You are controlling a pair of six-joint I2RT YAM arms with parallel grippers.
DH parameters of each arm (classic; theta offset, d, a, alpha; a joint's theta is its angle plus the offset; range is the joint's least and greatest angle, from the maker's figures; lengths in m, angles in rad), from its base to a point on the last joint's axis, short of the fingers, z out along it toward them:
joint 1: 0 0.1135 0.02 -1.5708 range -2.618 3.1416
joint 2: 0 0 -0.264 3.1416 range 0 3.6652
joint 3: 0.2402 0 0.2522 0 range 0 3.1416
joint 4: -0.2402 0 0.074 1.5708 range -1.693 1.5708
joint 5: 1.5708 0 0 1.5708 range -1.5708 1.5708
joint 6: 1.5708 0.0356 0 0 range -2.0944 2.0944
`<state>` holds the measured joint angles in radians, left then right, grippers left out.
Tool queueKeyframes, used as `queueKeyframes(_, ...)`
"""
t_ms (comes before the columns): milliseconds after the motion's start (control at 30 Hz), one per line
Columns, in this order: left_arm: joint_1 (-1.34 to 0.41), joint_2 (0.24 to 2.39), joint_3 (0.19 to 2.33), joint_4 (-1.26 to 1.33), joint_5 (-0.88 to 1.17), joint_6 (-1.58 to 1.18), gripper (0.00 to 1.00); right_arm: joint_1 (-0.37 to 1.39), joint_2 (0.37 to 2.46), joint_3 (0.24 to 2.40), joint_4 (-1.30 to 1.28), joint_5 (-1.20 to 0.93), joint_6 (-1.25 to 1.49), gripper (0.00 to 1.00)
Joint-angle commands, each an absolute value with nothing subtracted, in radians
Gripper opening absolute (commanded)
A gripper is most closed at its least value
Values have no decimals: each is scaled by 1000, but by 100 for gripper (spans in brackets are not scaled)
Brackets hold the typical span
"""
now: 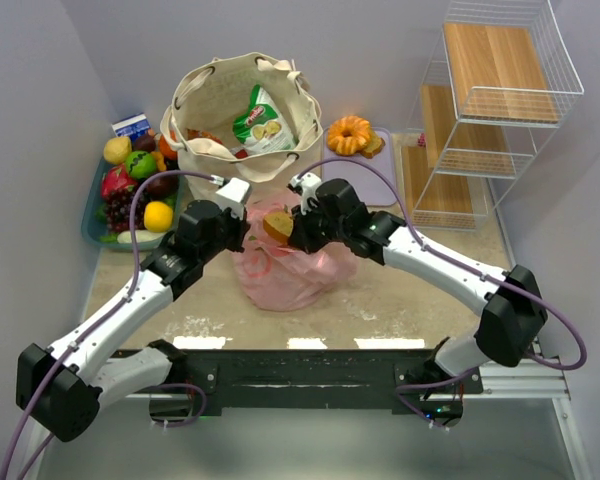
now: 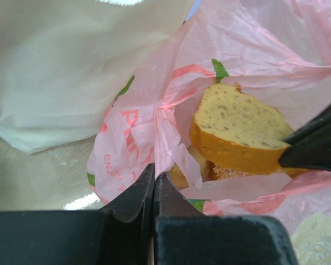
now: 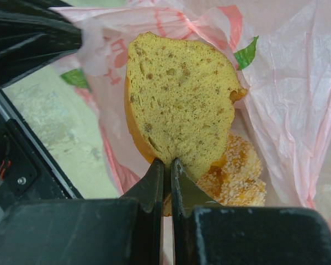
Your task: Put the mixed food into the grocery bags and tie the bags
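The pink plastic bag (image 1: 285,268) lies in the table's middle, its mouth held up. My left gripper (image 2: 154,178) is shut on the bag's rim (image 2: 154,138). My right gripper (image 3: 167,163) is shut on a golden-brown cake slice (image 3: 176,107) and holds it over the bag's mouth; the slice also shows in the top view (image 1: 278,224) and the left wrist view (image 2: 237,130). A crumbed pastry (image 3: 240,174) lies inside the bag. The cream canvas tote (image 1: 242,118) stands behind with a green snack packet (image 1: 263,122) in it. An orange ring cake (image 1: 349,133) sits on a board.
A tray of fruit (image 1: 135,190) stands at the back left. A white wire rack with wooden shelves (image 1: 485,110) stands at the back right. A lilac board (image 1: 375,170) lies right of the tote.
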<state>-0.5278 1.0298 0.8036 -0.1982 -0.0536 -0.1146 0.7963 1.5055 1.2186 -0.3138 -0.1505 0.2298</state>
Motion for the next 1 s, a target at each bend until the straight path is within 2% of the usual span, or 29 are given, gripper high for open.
queueKeyframes(0, -515, 1043, 824, -199, -109, -130, 0, 819, 1444, 1209, -316, -167, 256, 0)
queueKeyframes(300, -506, 1028, 827, -207, -150, -135, 0, 825, 1465, 1204, -370, -101, 264, 0)
queueKeyframes(500, -494, 1020, 828, -213, -170, -133, 0, 827, 1394, 1148, -364, -118, 273, 0)
queueKeyframes(800, -491, 956, 798, -141, -89, -114, 0, 827, 1471, 1146, -416, -61, 278, 0)
queueKeyframes(967, -491, 942, 784, -109, -5, -95, 0, 827, 1508, 1169, -316, -156, 298, 0)
